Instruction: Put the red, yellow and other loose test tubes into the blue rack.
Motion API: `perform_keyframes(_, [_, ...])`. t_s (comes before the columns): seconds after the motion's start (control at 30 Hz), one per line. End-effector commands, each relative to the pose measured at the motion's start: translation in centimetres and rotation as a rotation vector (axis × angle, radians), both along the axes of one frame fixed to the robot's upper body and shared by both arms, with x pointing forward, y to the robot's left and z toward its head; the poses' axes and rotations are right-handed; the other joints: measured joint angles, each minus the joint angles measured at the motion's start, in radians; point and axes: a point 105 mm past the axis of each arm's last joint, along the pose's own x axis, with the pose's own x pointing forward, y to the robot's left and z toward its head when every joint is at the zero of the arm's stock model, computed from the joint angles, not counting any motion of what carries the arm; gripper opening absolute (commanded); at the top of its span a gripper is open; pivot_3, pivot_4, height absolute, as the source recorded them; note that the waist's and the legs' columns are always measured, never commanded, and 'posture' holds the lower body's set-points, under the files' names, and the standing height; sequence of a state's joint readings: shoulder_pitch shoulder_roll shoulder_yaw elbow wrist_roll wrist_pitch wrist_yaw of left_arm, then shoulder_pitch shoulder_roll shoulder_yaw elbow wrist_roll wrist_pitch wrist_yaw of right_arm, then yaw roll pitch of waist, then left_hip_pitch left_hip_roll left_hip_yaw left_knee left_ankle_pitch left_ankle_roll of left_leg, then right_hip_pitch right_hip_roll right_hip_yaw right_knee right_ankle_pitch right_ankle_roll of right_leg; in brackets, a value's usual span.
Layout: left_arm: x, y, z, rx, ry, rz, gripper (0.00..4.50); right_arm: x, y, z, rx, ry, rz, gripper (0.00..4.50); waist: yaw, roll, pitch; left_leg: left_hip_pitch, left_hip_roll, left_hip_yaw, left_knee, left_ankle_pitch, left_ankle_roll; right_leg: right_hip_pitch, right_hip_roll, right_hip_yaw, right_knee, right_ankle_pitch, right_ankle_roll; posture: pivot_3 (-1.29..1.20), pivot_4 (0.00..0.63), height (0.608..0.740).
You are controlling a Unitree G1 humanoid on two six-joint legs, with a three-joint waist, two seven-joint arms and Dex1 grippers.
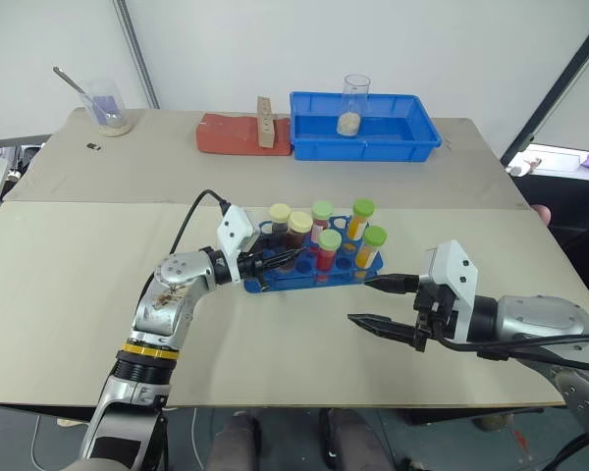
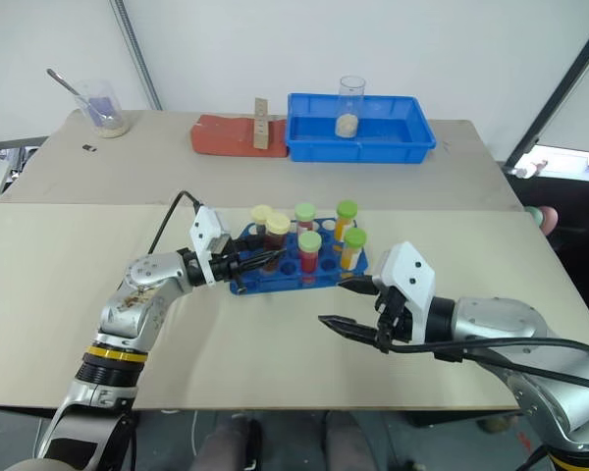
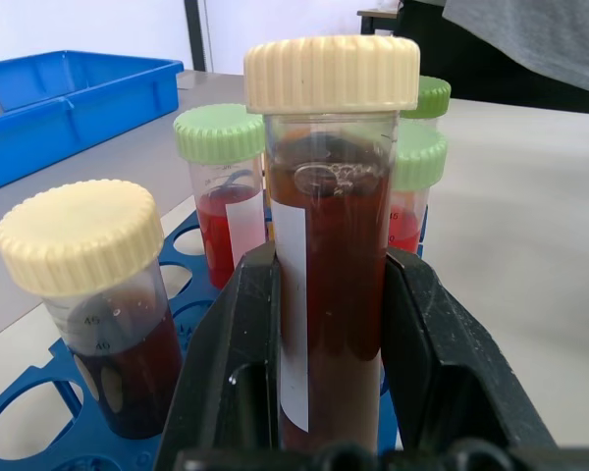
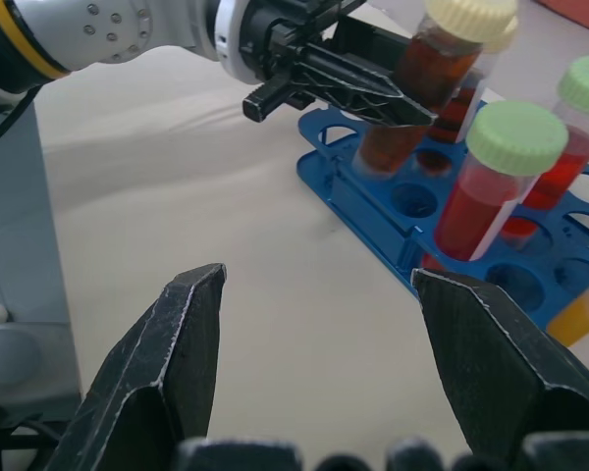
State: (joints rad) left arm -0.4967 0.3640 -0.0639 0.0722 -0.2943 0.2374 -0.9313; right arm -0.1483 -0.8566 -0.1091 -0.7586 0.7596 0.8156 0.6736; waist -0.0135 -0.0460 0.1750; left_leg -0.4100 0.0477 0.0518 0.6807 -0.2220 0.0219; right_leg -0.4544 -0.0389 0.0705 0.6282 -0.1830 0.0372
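**Over the blue rack, one dark tube going in**

Over the blue rack (image 1: 314,257) my left gripper (image 1: 275,261) is squeezed tight on a test tube with a cream cap (image 3: 331,245). The tube is full of dark brown-red liquid. Its bottom end sits at a hole on the side of the rack nearest my left arm, and it leans a little, so I think it is only partly in.

Other tubes stand in the rack. One more cream-capped tube (image 3: 93,294) is right beside mine. Green-capped tubes (image 1: 329,245) with red and yellow liquid stand farther across the rack.

My right gripper (image 1: 388,306) hangs near the rack's other side, fingers spread, holding nothing.

I think the tube is light, hard and smooth, so it could slip. It might crack if I squeeze too hard or bump it on the rack. Holding it around the middle, below the cap, feels best. Then it can stand straight and slide down the hole.
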Motion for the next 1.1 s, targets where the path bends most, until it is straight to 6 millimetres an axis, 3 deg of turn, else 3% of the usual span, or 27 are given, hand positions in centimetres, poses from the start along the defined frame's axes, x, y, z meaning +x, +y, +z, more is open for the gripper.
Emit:
perform_keyframes(0.03, [0.3, 0.3, -0.2, -0.013, -0.017, 0.034, 0.92, 0.3, 0.0, 1.6, 0.008, -0.087, -0.019, 3.42, 0.0, 0.0, 0.0, 0.0, 0.0, 0.0, 0.0, 0.0, 0.0, 0.0, 0.0, 0.0, 0.0, 0.0, 0.0, 0.0, 0.15, 0.74])
perform_keyframes(0.33, [-0.1, 1.0, -0.7, -0.06, -0.017, 0.059, 0.92, 0.8, -0.1, 2.2, 0.055, -0.102, -0.052, 3.42, 0.0, 0.0, 0.0, 0.001, 0.0, 0.0, 0.0, 0.0, 0.0, 0.001, 0.0, 0.0, 0.0, 0.0, 0.0, 0.0, 0.15, 0.74])
perform_keyframes(0.43, [-0.2, 1.4, -0.2, -0.058, -0.021, 0.065, 2.27, 0.9, -0.2, 2.4, 0.059, -0.108, -0.056, 3.42, -0.003, 0.0, 0.0, 0.002, 0.0, 0.0, 0.0, 0.0, 0.0, 0.001, 0.0, 0.0, 0.0, 0.0, 0.0, 0.0, 0.15, 0.74])
perform_keyframes(0.6, [-1.5, 3.9, 0.6, 0.025, -0.07, 0.079, 4.49, 1.2, -0.6, 2.9, 0.035, -0.163, -0.042, 3.42, -0.005, 0.0, 0.0, 0.001, 0.001, 0.0, -0.001, 0.0, 0.0, 0.001, 0.0, 0.0, 0.0, 0.0, -0.001, 0.0, 0.15, 0.74])
perform_keyframes(0.9, [-4.8, 9.4, 2.2, 0.283, -0.055, 0.208, 4.49, 1.1, -4.2, 4.3, -0.027, -0.26, 0.024, 3.42, 0.0, 0.0, 0.0, 0.001, 0.001, 0.001, -0.001, 0.0, 0.0, 0.0, -0.001, -0.001, -0.002, -0.004, -0.005, 0.0, 0.15, 0.74])
perform_keyframes(1.1, [-6.5, 10.3, 3.0, 0.3, -0.071, 0.22, 4.49, 1.2, -7.2, 4.8, -0.065, -0.227, 0.018, 3.42, 0.002, 0.0, 0.0, 0.002, 0.001, 0.004, -0.002, 0.0, 0.0, 0.0, -0.003, -0.001, -0.002, -0.005, -0.007, 0.0, 0.15, 0.74])
